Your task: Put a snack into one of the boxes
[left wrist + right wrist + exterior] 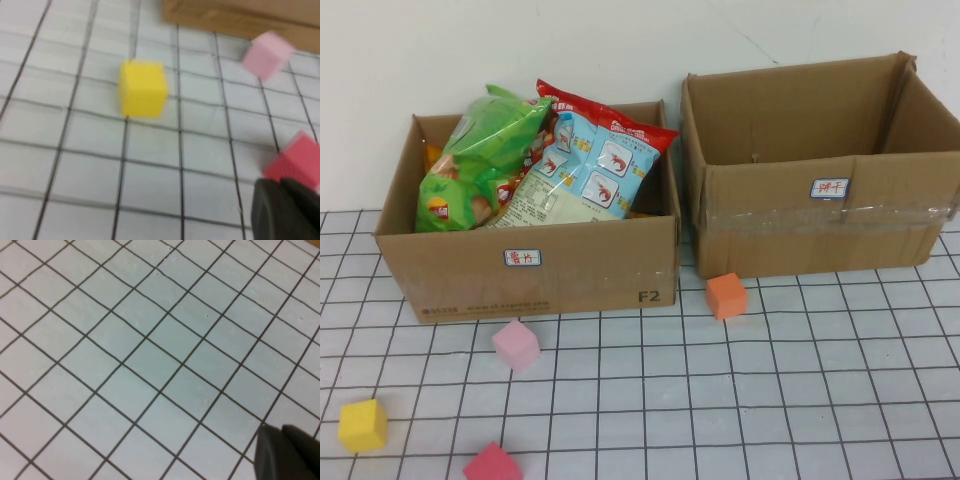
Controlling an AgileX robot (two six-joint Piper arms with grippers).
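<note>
The gridded surface (800, 400) carries two cardboard boxes: the left box (530, 270) already holds the snack bags (550, 160), propped against its back wall, while the right box (820, 230) looks empty. The left gripper (285, 210) hovers nearest the red cube (295, 160); the right gripper (287, 455) hangs over bare grid. Both pairs of jaws are shut, holding nothing.

Two open cardboard boxes stand side by side on a gridded white surface. The left box (535, 262) holds a green snack bag (480, 160) and a red-topped, pale blue snack bag (585, 160), both leaning upright against each other, tops above the rim. The right box (820, 195) shows only bare inner walls. Neither gripper appears beside them.
</note>
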